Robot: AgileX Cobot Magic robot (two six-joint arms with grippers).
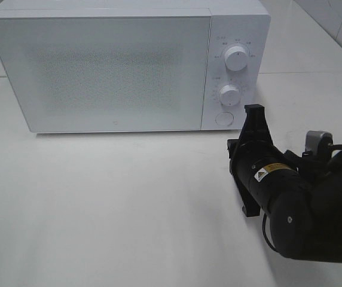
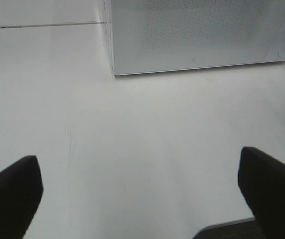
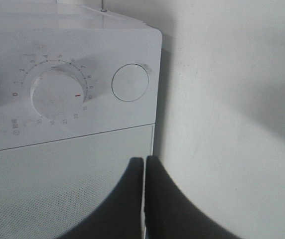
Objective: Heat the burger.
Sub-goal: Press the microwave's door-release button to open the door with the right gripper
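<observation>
Your right gripper (image 1: 254, 109), its fingers pressed together on nothing, points at the round button (image 1: 223, 118) of the closed microwave (image 1: 111, 72). Your left gripper (image 2: 138, 169) hangs spread wide. The burger is out of sight, possibly inside; heating looks unfinished.

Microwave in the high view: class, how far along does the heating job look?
Done: the microwave door is closed; no burger shows, so perhaps it is inside. In hand: the right gripper, shut, points at the round button below the lower dial. Still to do: probably the press, then heating; the left gripper hangs open over the table.
</observation>
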